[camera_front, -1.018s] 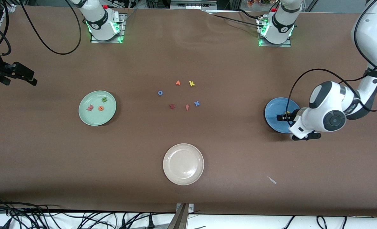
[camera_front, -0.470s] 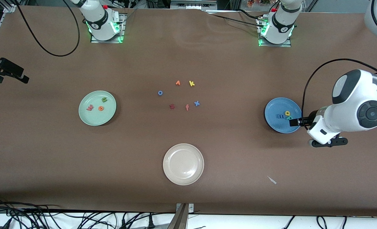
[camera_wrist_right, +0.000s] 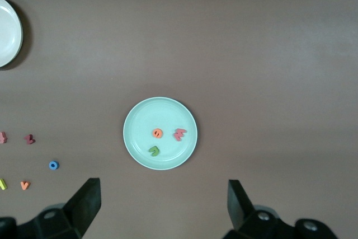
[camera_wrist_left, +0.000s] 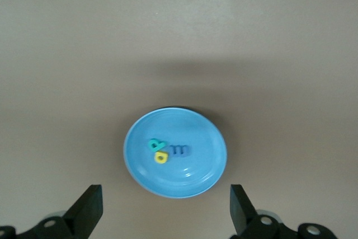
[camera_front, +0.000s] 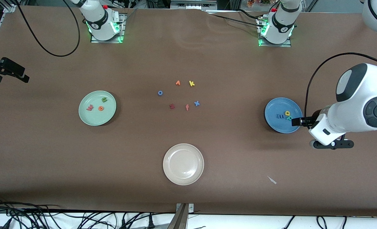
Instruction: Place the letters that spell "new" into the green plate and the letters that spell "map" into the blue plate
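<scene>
Brown table [camera_front: 226,152]. Left gripper [camera_wrist_left: 165,208], fingers spread wide, empty, hangs above the blue plate [camera_wrist_left: 190,180] rim; right gripper [camera_wrist_right: 162,205], equally wide, overlooks the green plate [camera_wrist_right: 134,141].

On the plain brown table [camera_front: 48,152], a pale mint-green plate [camera_front: 109,114] holds olive, orange and salmon-red letters, a blue plate [camera_front: 272,121] holds blue, yellow and seemingly teal ones, and a cream-white plate [camera_front: 175,178] sits at lower centre.

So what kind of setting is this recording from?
Most likely a robotics lab bench: two arm bases bolted along a table covered in brown sheet, loose cables at its edge, and foam letters with plates laid out as test props.
</scene>
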Controlling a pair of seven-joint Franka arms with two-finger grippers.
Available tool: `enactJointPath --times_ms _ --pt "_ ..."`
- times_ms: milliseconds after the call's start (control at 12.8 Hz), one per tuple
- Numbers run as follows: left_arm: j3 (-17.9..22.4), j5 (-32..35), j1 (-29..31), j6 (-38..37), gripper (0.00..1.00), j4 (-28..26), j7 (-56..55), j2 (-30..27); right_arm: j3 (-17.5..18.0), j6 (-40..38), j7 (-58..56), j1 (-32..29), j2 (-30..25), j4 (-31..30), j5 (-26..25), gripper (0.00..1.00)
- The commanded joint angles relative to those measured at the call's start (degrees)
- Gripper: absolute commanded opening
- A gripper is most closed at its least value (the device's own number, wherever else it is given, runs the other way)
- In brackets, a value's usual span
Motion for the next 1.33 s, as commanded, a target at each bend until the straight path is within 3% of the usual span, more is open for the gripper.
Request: enactJointPath --times_ms 0,235,313,392,627,783,940,1253 --pt "14.8 -9.4 -9.9 -7.3 1.00 9.9 8.0 -0.8 1.2 -1.5 0.0 -1.3 -0.6 -0.5 -0.7 1.00" --pt "36.8 -26.5 -20.6 -7.5 1.00 8.9 13.0 -6.3 1.2 -1.2 0.1 -1.3 -1.1 -0.8 -0.9 1.00" --pt "39.8 -30.6 -21.7 -7.2 1.00 7.6 13.5 -7.7 1.2 -1.2 0.1 -1.4 -1.2 -0.8 -1.0 1.00" --pt "40.1 -31.1 -21.8 -5.6 0.99 4.8 13.5 -9.3 1.2 -1.1 0.1 -1.4 -1.2 -0.8 -1.0 1.00" --pt "40.1 -31.2 -22.1 8.2 1.00 -12.3 13.8 -19.3 1.2 -0.7 0.1 -1.4 -1.2 -0.8 -0.9 1.00" --pt "40.1 -31.1 -21.8 14.8 0.99 -19.8 14.9 -23.4 1.2 -0.7 0.1 -1.4 -1.2 -0.8 -0.9 1.00" --pt "39.9 -31.1 -21.7 19.6 0.99 -23.3 15.0 -25.0 1.2 -0.7 0.1 -1.4 -1.2 -0.8 -0.9 1.00" --pt "39.9 -31.0 -21.7 20.8 1.00 -22.8 15.0 -24.9 1.2 -0.7 -0.2 -1.4 -1.2 -0.6 -0.9 1.00"
